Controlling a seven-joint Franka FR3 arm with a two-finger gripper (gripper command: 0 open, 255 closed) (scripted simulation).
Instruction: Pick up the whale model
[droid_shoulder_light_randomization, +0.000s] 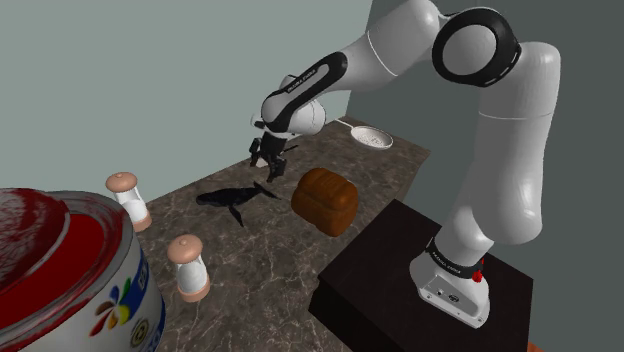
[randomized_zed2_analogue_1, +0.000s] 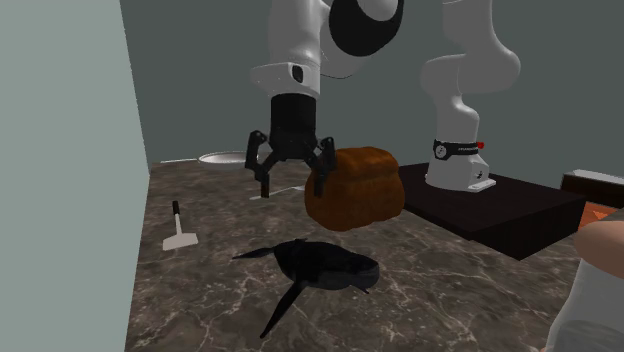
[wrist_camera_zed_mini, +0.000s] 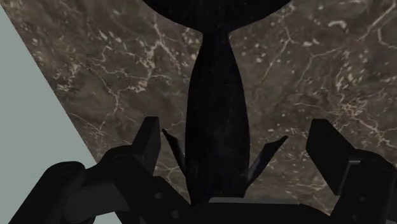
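The whale model (droid_shoulder_light_randomization: 235, 197) is black and lies on the dark marbled counter (droid_shoulder_light_randomization: 260, 255), between the wall and a brown loaf. In the second exterior view the whale (randomized_zed2_analogue_1: 325, 265) has its tail toward the arm and a long fin stretched forward. My gripper (droid_shoulder_light_randomization: 270, 163) hangs open above the counter, just beyond the tail end. It points down (randomized_zed2_analogue_1: 293, 187) and holds nothing. In the wrist view the whale's narrow body (wrist_camera_zed_mini: 213, 102) runs away from the gripper (wrist_camera_zed_mini: 238, 149), centred between the spread fingers (wrist_camera_zed_mini: 150, 143), which do not touch it.
A brown bread loaf (droid_shoulder_light_randomization: 325, 200) sits close beside the gripper. Two shakers (droid_shoulder_light_randomization: 128, 195) (droid_shoulder_light_randomization: 188, 265) and a big red-and-white pot (droid_shoulder_light_randomization: 70, 270) stand nearer the camera. A white pan (droid_shoulder_light_randomization: 372, 137) lies at the counter's far end, a small white tool (randomized_zed2_analogue_1: 180, 232) by the wall.
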